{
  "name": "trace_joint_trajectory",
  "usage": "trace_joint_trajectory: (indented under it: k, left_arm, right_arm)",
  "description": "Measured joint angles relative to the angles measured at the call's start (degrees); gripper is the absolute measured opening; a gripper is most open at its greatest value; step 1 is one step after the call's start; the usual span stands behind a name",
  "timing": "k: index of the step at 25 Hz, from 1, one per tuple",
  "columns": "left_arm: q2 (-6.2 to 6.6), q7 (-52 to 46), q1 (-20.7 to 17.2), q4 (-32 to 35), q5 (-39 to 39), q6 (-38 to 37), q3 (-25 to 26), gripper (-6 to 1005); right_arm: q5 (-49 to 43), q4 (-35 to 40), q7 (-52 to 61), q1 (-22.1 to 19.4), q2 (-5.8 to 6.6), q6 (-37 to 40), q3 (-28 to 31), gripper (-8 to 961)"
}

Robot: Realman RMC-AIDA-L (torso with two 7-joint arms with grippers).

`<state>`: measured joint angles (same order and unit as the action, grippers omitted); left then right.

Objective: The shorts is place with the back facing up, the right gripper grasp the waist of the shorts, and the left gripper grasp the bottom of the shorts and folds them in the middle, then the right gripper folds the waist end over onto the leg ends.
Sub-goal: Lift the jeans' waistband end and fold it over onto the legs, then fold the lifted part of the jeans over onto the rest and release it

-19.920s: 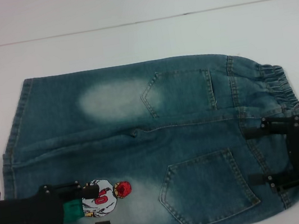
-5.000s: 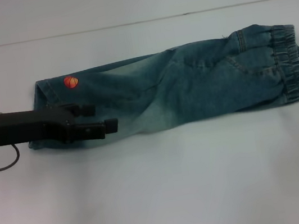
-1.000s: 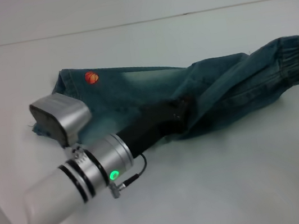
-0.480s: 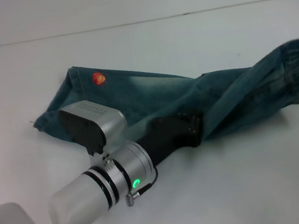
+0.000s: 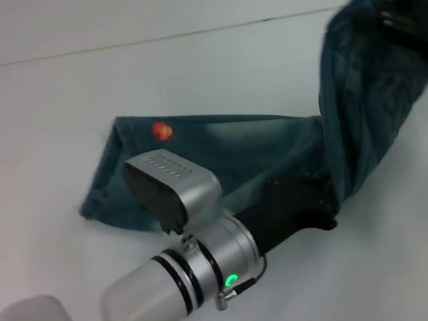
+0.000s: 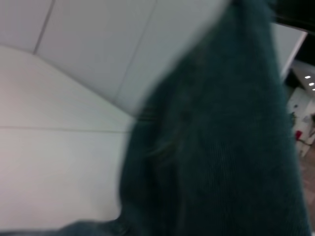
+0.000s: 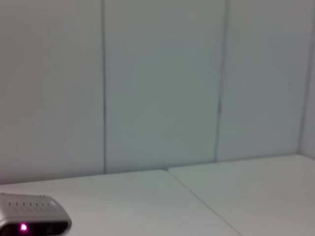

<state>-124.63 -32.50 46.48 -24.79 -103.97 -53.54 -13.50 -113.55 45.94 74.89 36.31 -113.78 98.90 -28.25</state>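
Lifted higher — shorts [image 5: 278, 150] (folded) drape steeply.

Head view: high, angled forward and down over white table [image 5: 41, 98]; whole scene.
Left wrist view: very close behind raised shorts [image 6: 221, 147], facing wall.
Right wrist view: level, far wall.
Shared: shorts [image 5: 360, 105] at 2 o'clock.

The right pincer [image 5: 411, 15] has lifted the waist of the shorts [image 5: 355, 20] high
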Motion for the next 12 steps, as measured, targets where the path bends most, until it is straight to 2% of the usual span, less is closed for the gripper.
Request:
trace_joint_trajectory:
  k: [3, 7, 12]
  left_arm:
    - [0.00, 1.8, -0.5, -1.2, -3.7, 0.2, 4.1, 54]
    - [0.00, 3.1, -0.9, -1.7, -6.2, 1.5, 9.4, 55]
    - [0.12, 8.3, -3.5, 0.8, -7.0, 4.7, 16.9, 59]
  right_arm:
    - [0.0, -4.7, -2.2, 4.0, 0.23, -2.1, -2.2, 46]
    - [0.0, -8.6, -3.4, 8.3, -0.41, -4.5, -6.7, 46]
    - [-0.1, -9.5, -3.1, 10.0, -1.62, -8.2, -12.4, 46]
